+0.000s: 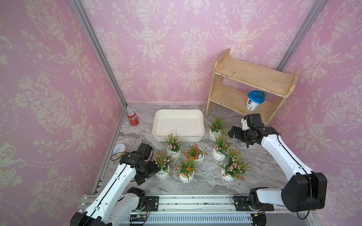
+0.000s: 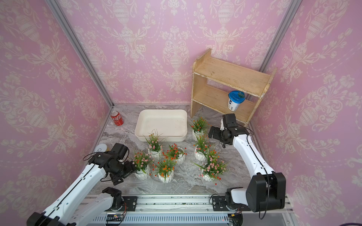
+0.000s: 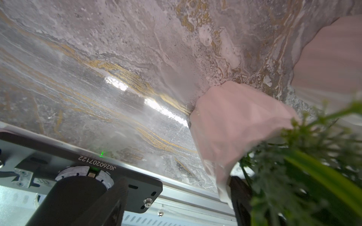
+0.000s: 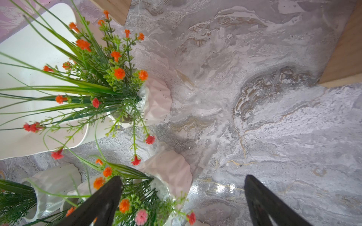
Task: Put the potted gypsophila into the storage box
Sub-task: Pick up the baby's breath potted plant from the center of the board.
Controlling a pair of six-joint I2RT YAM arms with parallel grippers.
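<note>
Currently all seven potted gypsophila (image 1: 193,154) stand upright on the marble top (image 1: 260,162), in front of the storage box (image 1: 178,125) and off its right front corner. None is inside it, and its white floor shows bare. The left gripper (image 1: 154,172), jaws spread, sits at the front-left pot (image 1: 162,175); I cannot tell whether it touches. The right gripper (image 4: 183,177), jaws wide apart, hangs over marble right of the box, holding nothing. Right of the box, a wooden shelf (image 1: 252,75) holds a blue-lidded tub (image 1: 254,101) on its lower tier. A red cola can (image 1: 132,118) stands left of the box.
</note>
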